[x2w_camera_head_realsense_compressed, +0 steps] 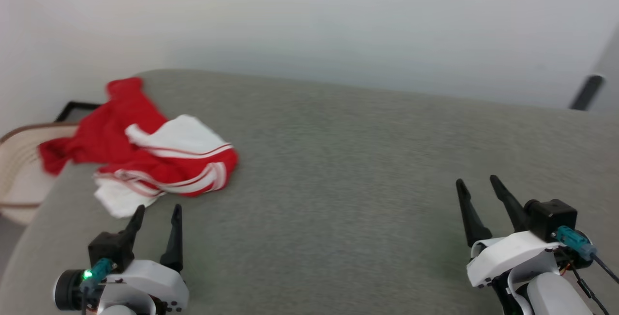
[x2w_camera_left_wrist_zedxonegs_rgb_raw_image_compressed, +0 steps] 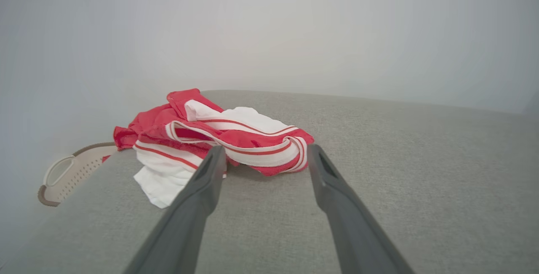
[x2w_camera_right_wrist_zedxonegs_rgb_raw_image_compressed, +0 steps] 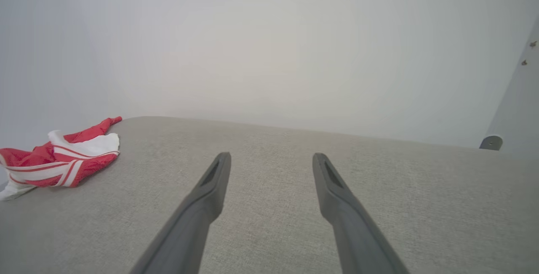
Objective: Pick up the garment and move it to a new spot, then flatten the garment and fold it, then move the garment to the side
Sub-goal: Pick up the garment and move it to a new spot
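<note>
Head view: shows the soft red short-sleeved shirt (x2w_camera_head_realsense_compressed: 159, 155), white-sleeved and striped at the bands, bunched at the far-left corner of the grey fabric-covered surface (x2w_camera_head_realsense_compressed: 362, 160). One red end droops past the edge above a beige perforated plastic basket (x2w_camera_head_realsense_compressed: 19, 170). Could tip the whole heap over that edge if pushed rather than pinched. Could also lift only one loose layer and drag the rest behind. Puts the left gripper (x2w_camera_head_realsense_compressed: 158, 207) just short of the white hem, spread wide and touching nothing. Puts the right gripper (x2w_camera_head_realsense_compressed: 476, 179) well apart on the right, equally spread and empty.

Left wrist view: looks along both dark fingers straight at the striped fold, tips near the cloth but not on it.

Right wrist view: shows the shirt far off to the left, fingers parted above bare grey fabric.
</note>
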{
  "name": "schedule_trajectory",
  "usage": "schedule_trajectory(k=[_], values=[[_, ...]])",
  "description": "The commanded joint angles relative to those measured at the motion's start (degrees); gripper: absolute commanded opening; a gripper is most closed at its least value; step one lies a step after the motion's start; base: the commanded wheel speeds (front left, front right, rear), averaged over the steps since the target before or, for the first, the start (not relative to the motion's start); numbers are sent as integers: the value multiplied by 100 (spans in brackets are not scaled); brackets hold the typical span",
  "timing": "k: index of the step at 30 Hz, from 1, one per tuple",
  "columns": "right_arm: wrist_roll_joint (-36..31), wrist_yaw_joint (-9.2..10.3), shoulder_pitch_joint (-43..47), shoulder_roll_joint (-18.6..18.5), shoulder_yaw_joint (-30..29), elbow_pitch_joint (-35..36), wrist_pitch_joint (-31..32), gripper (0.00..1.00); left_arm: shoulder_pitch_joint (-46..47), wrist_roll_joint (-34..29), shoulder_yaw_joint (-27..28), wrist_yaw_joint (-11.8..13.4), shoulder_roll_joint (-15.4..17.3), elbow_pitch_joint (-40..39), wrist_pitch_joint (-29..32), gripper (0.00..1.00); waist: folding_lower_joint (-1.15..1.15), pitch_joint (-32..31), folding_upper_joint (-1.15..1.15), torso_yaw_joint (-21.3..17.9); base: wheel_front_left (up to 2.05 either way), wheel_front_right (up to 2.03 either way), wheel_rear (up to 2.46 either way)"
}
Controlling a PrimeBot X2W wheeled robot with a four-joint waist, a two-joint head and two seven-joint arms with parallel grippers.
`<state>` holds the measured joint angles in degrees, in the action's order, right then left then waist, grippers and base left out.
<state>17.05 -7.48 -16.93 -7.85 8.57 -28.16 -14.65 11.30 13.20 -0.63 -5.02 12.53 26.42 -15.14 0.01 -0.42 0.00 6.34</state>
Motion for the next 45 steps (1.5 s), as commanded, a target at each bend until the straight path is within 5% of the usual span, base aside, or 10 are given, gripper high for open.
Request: schedule_trajectory(k=[1, 11, 20, 30, 40, 45], values=[[25, -2, 70, -19, 61, 17, -32, 100, -24, -46, 20, 31, -10, 6, 0, 100, -1, -21, 0, 612, 0, 0, 0], [226, -2, 96, 56, 427, 17, -52, 100, -256, -219, 131, 83, -127, -45, 0, 100, -1, -122, 0, 2158, 0, 0, 0], [446, -1, -689, 123, 1582, -220, -56, 100, -971, -104, 854, 433, -455, -919, 0, 100, -1, 296, 0, 2501, 0, 0, 0], [1029, -1, -1071, -84, 2257, -356, -59, 100, -1547, -255, 1005, 523, -843, -1606, 0, 100, -1, 359, 0, 2508, -23, -23, -23], [940, -1, -520, -147, 1642, -15, -59, 100, -885, -503, 567, 37, -657, -1014, 1, 100, -1, 251, 0, 2334, 0, 0, 0], [633, -2, -359, -127, 1705, 259, -59, 100, 29, -473, 441, -129, -195, -431, 26, 100, -1, 590, 0, 1363, 0, 0, 0]])
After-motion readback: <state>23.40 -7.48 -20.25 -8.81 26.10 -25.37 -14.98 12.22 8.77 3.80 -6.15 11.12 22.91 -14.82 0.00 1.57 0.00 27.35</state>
